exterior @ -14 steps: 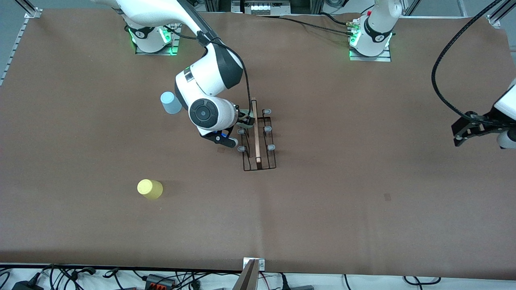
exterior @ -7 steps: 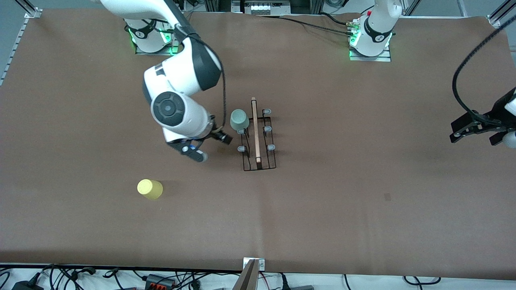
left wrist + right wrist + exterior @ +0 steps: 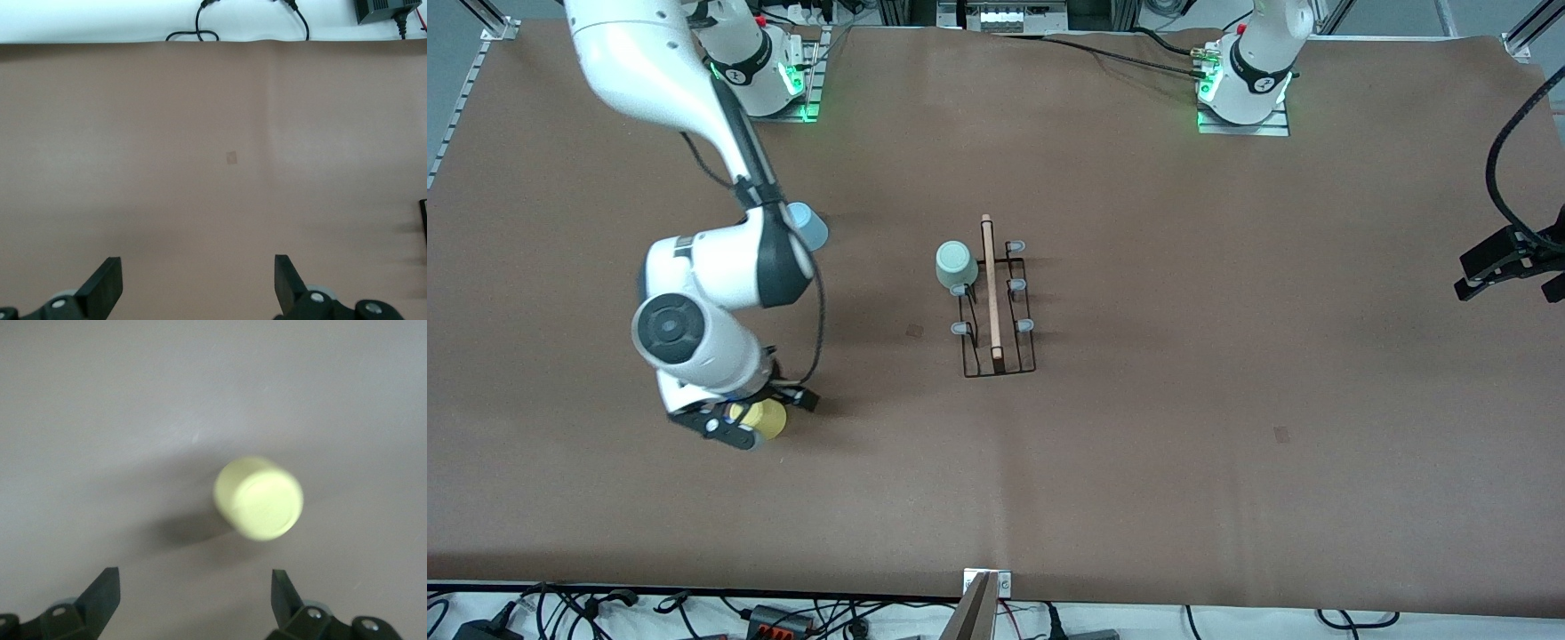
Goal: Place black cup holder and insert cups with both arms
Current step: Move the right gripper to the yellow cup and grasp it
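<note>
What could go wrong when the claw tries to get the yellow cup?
The right claw is open over the yellow cup, which stands upside down on the table and sits off-centre between its fingers. Coming down like that, one finger might hit and tip it. The mint green cup on the black cup holder could get bumped when the next cup arrives. The left claw waits, open.

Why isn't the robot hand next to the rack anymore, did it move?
Yes. The right gripper left the black cup holder and now hovers open over the yellow cup.
</note>
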`<action>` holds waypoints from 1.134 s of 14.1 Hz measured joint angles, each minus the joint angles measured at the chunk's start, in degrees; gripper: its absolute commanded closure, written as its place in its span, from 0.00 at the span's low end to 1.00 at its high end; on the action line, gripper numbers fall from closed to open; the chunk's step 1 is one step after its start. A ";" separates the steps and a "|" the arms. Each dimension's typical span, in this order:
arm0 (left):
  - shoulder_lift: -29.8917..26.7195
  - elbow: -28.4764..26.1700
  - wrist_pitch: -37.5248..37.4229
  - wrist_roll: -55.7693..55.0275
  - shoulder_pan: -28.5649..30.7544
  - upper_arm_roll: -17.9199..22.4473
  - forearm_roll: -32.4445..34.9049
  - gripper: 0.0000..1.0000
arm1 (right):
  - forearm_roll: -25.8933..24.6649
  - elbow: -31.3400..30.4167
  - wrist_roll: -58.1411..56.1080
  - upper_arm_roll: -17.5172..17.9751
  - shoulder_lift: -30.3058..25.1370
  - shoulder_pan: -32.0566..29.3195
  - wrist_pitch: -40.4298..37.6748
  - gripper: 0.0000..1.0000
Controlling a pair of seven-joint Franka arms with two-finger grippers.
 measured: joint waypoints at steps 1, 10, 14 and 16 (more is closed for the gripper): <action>-0.12 -0.21 0.00 0.00 -0.05 -0.31 0.00 0.00 | 0.02 0.01 -4.09 0.02 0.14 -1.77 0.02 0.00; -1.45 -2.58 -0.42 -0.04 -0.14 -1.08 0.00 0.00 | 4.60 -0.01 -18.70 0.33 4.69 -5.44 3.05 0.00; -1.46 -2.91 -0.87 -0.04 0.13 -1.08 0.00 0.00 | 5.47 0.01 -18.79 0.38 5.64 -5.55 6.13 0.00; -1.46 -3.00 -0.87 -0.04 0.16 -1.13 0.00 0.00 | 7.39 0.00 -19.02 0.39 6.16 -5.66 6.17 0.00</action>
